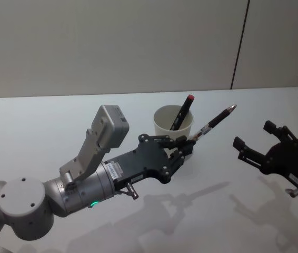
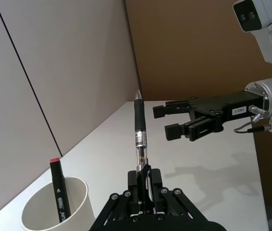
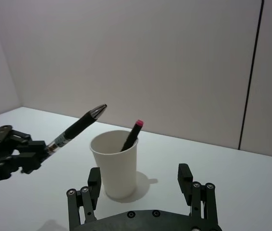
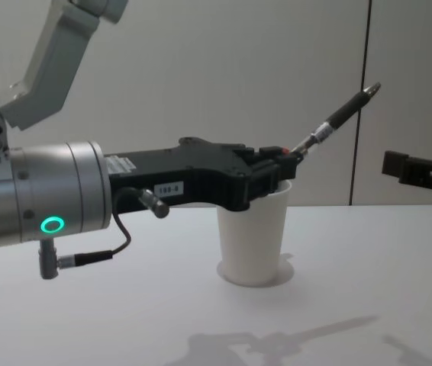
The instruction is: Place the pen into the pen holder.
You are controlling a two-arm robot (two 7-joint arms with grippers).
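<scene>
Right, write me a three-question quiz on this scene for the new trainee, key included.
1. True or false: the pen held by the left gripper is already inside the cup.
2. What already stands in the cup? A: a red-capped marker. B: a pair of scissors. C: nothing at all.
3. In a few words: is the right gripper open or shut, and is it holding anything?

Key
1. False. The pen is clamped at one end and points up and away from the cup.
2. A.
3. Open, holding nothing, off to the right of the cup.
</scene>
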